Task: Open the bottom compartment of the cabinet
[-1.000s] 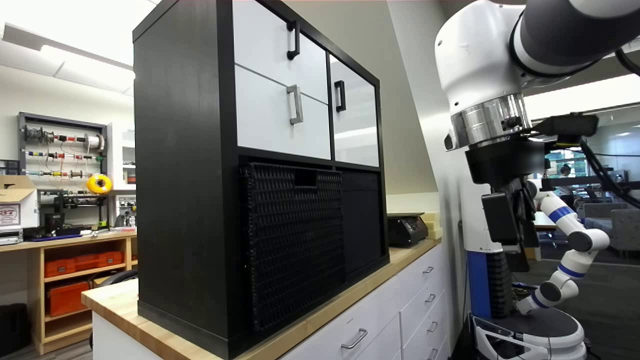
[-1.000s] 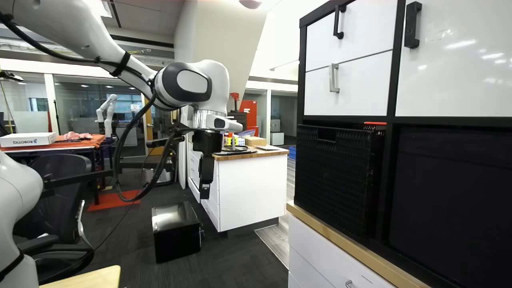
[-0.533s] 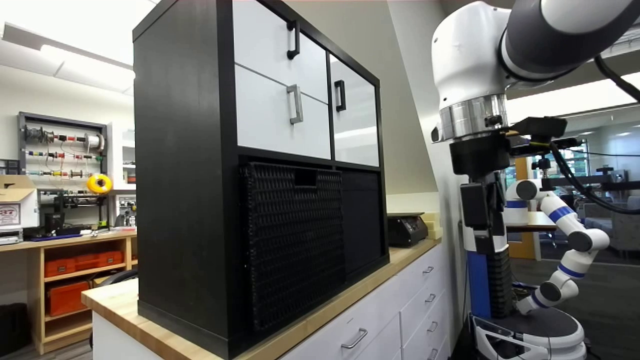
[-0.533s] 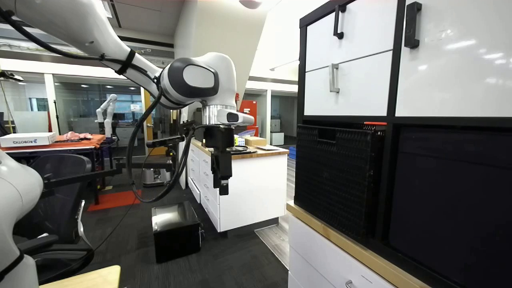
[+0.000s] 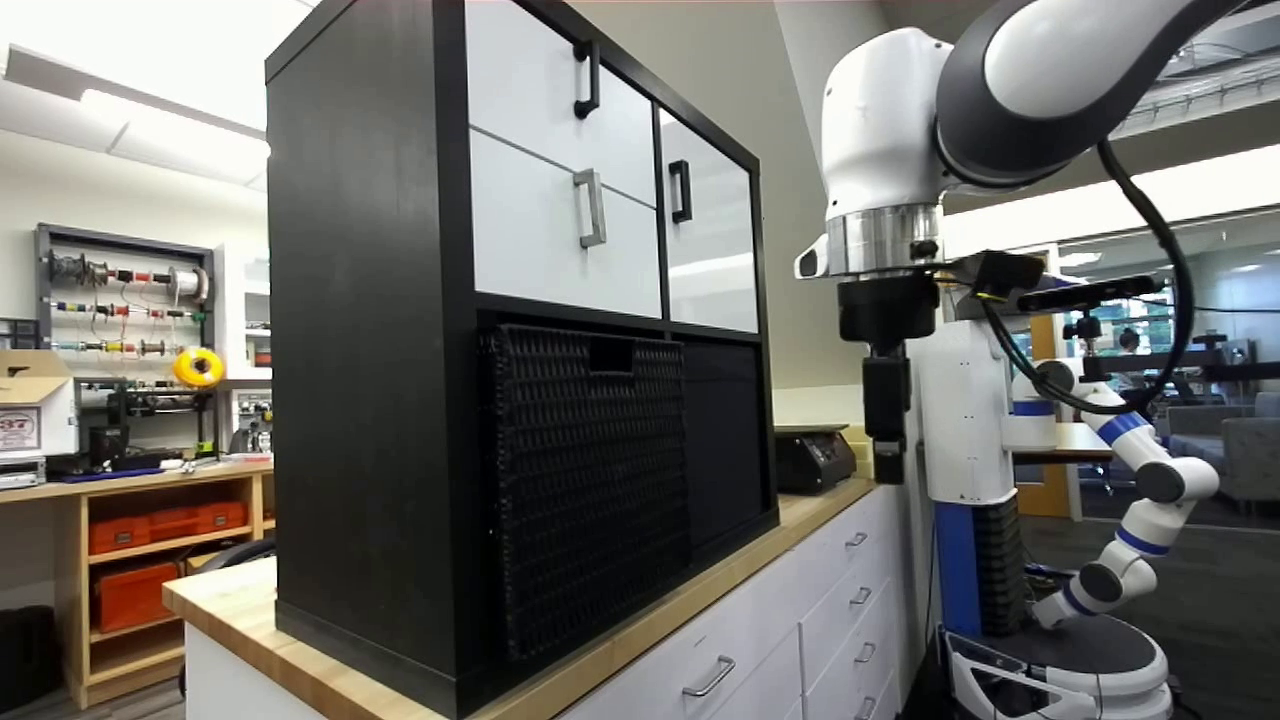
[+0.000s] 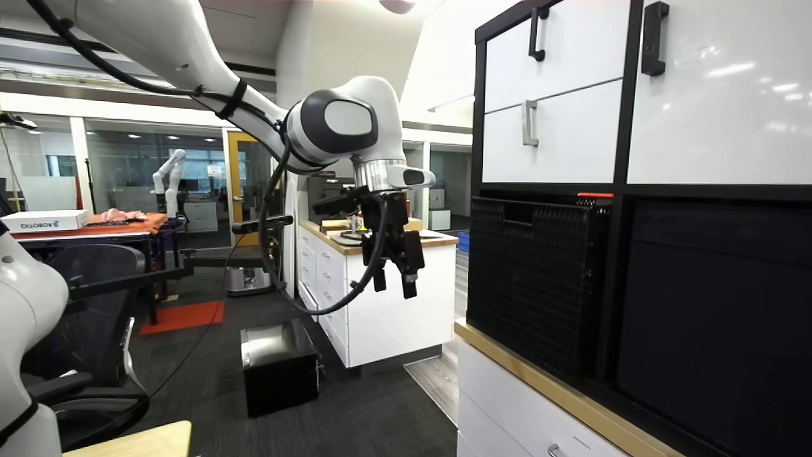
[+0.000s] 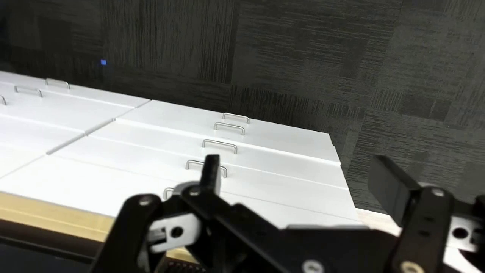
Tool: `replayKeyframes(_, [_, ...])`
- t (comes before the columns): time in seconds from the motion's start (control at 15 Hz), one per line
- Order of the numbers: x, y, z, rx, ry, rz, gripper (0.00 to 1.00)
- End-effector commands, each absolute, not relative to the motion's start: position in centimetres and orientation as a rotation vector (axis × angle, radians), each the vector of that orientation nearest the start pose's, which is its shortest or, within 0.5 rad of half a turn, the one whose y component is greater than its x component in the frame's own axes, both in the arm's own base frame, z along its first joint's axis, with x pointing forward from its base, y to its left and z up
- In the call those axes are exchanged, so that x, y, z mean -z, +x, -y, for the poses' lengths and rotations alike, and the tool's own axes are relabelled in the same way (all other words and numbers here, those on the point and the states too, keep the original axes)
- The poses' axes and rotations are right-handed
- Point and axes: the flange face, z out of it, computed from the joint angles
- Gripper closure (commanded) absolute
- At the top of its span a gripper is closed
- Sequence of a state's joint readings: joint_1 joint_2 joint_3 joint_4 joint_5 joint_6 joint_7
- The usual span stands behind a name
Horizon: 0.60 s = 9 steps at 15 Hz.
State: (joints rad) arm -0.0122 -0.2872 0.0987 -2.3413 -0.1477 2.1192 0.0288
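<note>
The bottom compartment is a black woven front panel (image 5: 590, 490) with a notch at its top edge. It also shows in an exterior view (image 6: 530, 285), standing slightly forward of the frame. The cabinet (image 5: 365, 350) is black-framed with white upper doors; it also shows in an exterior view (image 6: 552, 149). My gripper (image 6: 394, 285) points down in front of the cabinet, apart from the panel, its fingers spread and empty. It also hangs in an exterior view (image 5: 888, 465). In the wrist view the gripper (image 7: 301, 176) is open; a strip of dark weave shows at the bottom edge.
White drawer units (image 5: 710, 665) with a wooden top (image 5: 640, 635) and metal handles stand under the cabinet. A black box-shaped device (image 5: 815, 460) sits beside the cabinet. A black box (image 6: 279, 368) lies on the floor. A red-orange item (image 6: 595, 195) lies above the basket.
The arm has moved toward the cabinet: left in an exterior view, right in an exterior view. The gripper has turned about its vertical axis. The compartment has not moved.
</note>
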Motion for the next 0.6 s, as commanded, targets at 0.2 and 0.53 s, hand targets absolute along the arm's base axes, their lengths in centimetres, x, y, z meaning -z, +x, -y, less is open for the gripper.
replayKeyframes(0.2, [-47.0, 50.5, -3.7, 0.208, -3.213, 0.771, 0.0])
replayKeyframes(0.53, [-48.8, 52.0, -4.6, 0.259, -3.135, 1.141, 0.0])
